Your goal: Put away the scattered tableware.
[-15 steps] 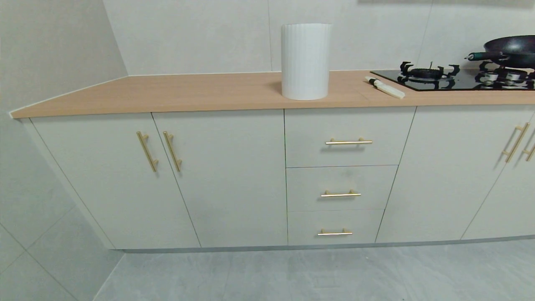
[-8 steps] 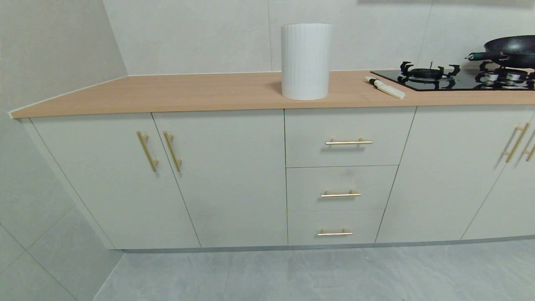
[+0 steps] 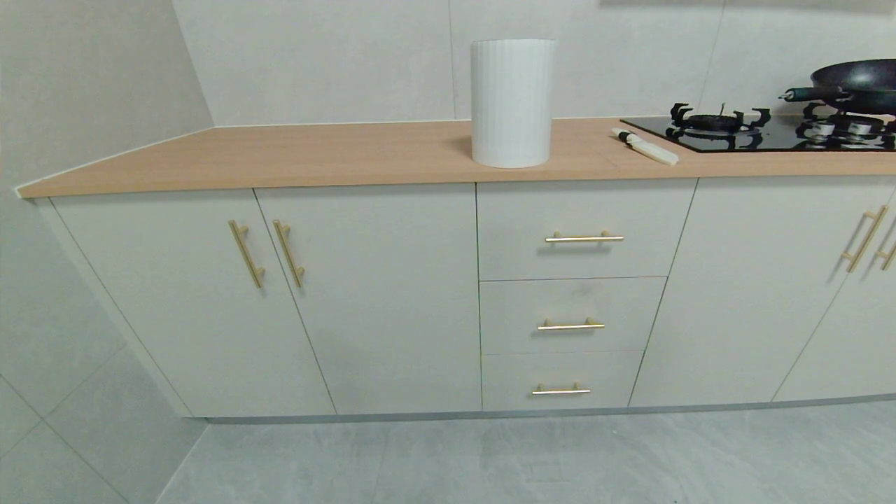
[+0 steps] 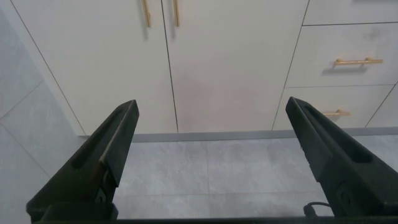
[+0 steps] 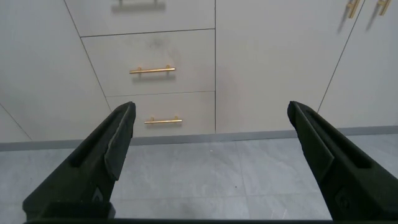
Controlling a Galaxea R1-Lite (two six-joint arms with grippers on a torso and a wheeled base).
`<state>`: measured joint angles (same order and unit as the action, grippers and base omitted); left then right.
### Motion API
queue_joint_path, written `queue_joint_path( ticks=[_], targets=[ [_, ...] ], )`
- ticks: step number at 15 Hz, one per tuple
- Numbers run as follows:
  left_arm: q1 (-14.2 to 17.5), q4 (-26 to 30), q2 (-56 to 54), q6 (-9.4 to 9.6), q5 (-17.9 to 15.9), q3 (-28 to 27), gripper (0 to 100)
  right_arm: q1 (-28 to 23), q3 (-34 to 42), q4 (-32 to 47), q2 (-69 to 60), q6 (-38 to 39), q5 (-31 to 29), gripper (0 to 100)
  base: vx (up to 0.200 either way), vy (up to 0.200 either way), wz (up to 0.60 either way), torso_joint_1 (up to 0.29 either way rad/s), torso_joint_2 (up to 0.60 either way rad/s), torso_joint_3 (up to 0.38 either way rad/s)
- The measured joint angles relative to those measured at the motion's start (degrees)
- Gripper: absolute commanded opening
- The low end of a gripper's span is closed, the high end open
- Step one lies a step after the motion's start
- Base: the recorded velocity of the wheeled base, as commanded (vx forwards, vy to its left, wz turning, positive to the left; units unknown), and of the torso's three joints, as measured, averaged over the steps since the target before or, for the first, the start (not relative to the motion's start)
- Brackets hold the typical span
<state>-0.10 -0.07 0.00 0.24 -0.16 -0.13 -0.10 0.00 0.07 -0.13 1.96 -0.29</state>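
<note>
Wood-grain countertop [image 3: 315, 154], smooth, matt; on it tall white ribbed cylinder container [image 3: 512, 103], upright, approx. mid-counter; to robot's right of it, slim pale knife-like utensil [image 3: 645, 147] w/ dark band near one end, lying flat on the wood, apart from container, just beside corner of glossy black glass hob [image 3: 763, 134]; dark round wok [image 3: 857, 82] on a burner grate; below, flat pale cabinet fronts w/ brass bar handles [image 3: 584, 238]; left gripper [image 4: 210, 104] w/ black wedge fingers spread wide, holding nothing, over grey floor tiles [image 4: 211, 174], facing cabinet doors; right gripper [image 5: 210, 107] likewise wide, empty, facing lower drawers [image 5: 152, 59].
</note>
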Motion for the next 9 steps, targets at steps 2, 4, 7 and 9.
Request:
queue_joint_path(
  ticks=[2,4,7,9],
  targets=[
    [0.0,0.0,0.0,-0.13,0.0,0.0,100,0.0,0.0,0.0,0.0,0.0,0.0,100,0.200,0.000,0.00,0.002,0.00,0.002],
    [0.0,0.0,0.0,-0.15,0.0,0.0,100,0.0,0.0,0.0,0.0,0.0,0.1,100,0.200,0.000,0.00,0.002,0.00,-0.002],
    [0.0,0.0,0.0,-0.15,0.0,0.0,100,0.0,0.0,0.0,0.0,0.0,0.1,100,0.200,0.000,0.00,0.006,0.00,0.004],
    [0.0,0.0,0.0,-0.15,0.0,0.0,100,0.0,0.0,0.0,0.0,0.0,0.1,100,0.200,0.000,0.00,-0.002,0.00,0.009]
  ],
)
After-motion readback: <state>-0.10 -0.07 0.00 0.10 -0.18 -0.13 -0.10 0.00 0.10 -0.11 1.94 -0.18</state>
